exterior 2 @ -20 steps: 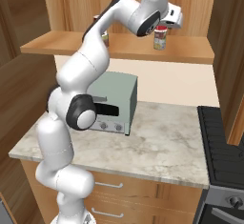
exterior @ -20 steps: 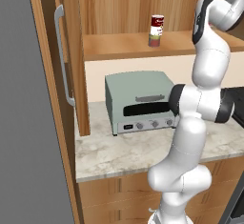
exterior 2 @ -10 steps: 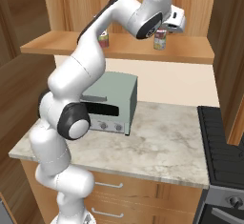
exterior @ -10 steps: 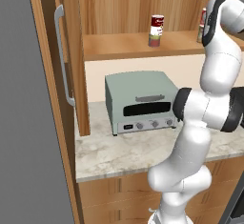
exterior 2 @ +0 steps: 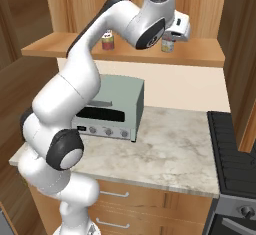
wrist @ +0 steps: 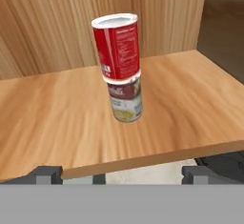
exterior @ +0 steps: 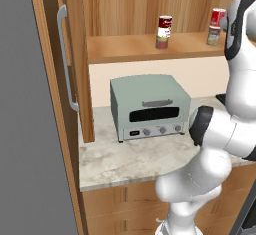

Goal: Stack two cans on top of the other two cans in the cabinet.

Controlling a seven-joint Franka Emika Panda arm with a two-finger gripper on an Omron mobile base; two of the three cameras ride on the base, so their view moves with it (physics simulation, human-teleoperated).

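On the cabinet shelf (exterior: 125, 49) stand two stacks. On the left, a dark red and white can (exterior: 164, 23) sits on a greenish-grey can (exterior: 161, 41). On the right, a red can (exterior: 218, 16) (wrist: 116, 44) rests upright on another greenish-grey can (exterior: 214, 35) (wrist: 126, 99) (exterior 2: 168, 44). My gripper (wrist: 121, 174) (exterior 2: 182, 26) hangs in front of the right stack, just off the shelf's front edge. It is open and holds nothing. In the right base view the arm partly hides the left stack (exterior 2: 107, 41).
The cabinet door (exterior: 47, 104) with its grey bar handle (exterior: 65, 59) stands open at the left. A grey-green toaster oven (exterior: 150, 106) (exterior 2: 115, 109) sits on the marble counter (exterior 2: 175, 149) under the shelf. A dark stove (exterior 2: 235, 149) is at the right.
The hand has drawn back from the right stack, leaving the red can on the greenish-grey one. The arm swung right in the left base view, uncovering that stack.
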